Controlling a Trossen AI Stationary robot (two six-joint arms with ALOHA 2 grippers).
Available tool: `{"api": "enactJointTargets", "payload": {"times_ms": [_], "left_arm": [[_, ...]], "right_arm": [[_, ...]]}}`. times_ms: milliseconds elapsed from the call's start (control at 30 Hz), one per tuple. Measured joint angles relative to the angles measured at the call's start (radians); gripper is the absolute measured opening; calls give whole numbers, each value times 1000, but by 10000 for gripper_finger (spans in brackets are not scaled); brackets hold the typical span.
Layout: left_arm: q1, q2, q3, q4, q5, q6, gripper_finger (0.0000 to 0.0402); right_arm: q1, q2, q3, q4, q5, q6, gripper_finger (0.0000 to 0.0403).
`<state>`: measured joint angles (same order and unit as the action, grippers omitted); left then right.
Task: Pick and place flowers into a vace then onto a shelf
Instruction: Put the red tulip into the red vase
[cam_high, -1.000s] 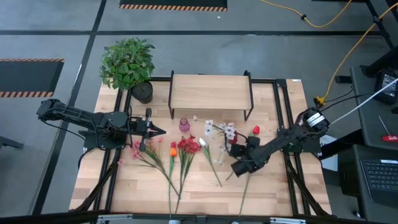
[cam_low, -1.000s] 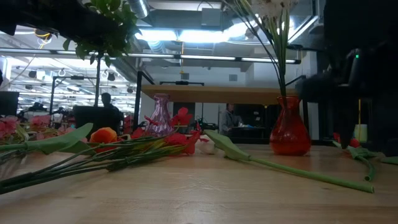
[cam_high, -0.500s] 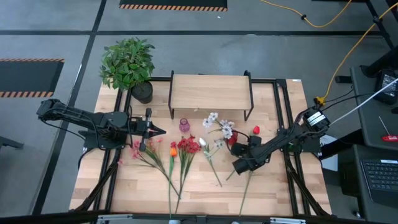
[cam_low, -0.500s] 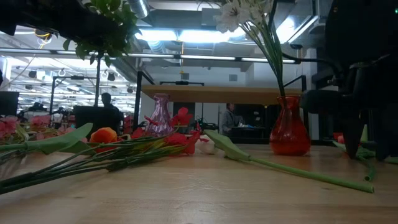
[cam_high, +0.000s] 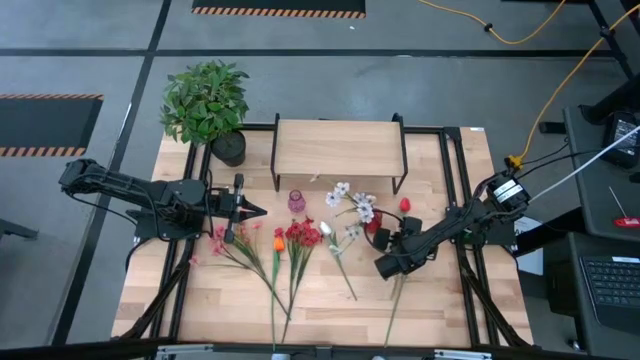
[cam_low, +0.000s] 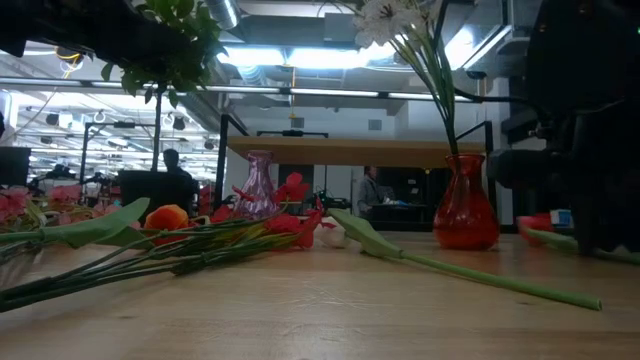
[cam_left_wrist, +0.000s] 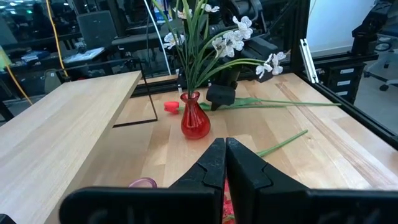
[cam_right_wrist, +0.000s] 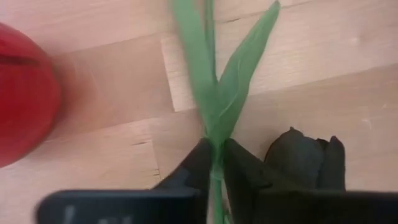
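Fingers of the right gripper (cam_high: 399, 237), right of centre in the high view, pinch a red-bloomed flower (cam_high: 404, 206) by its stem for lifting toward the red vase (cam_high: 374, 226). Left wrist view: the left gripper (cam_left_wrist: 225, 163) waits, fingers together. Right wrist view: fingers clamp the stem (cam_right_wrist: 213, 134).

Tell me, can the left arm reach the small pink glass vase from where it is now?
Probably yes. The left pincer, shut and empty, sits close beside the small pink glass vase, and bare wooden table lies between them.
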<state>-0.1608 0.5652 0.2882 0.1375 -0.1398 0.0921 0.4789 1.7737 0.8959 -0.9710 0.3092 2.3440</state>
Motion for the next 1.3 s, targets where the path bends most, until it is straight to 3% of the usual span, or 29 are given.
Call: {"api": "enactJointTargets", "payload": {"times_ms": [267, 700, 1133, 1300], "left_arm": [[0, 0, 0, 0, 1, 0, 8], [0, 0, 0, 1, 2, 0, 4], [0, 0, 0, 11, 2, 0, 3], [0, 0, 0, 17, 2, -1, 7]], "right_arm": [[30, 1, 8, -1, 18, 5, 5], [63, -50, 129, -232, 55, 4, 2], [162, -141, 210, -300, 64, -25, 0], [187, -157, 239, -366, 161, -24, 0]]}}
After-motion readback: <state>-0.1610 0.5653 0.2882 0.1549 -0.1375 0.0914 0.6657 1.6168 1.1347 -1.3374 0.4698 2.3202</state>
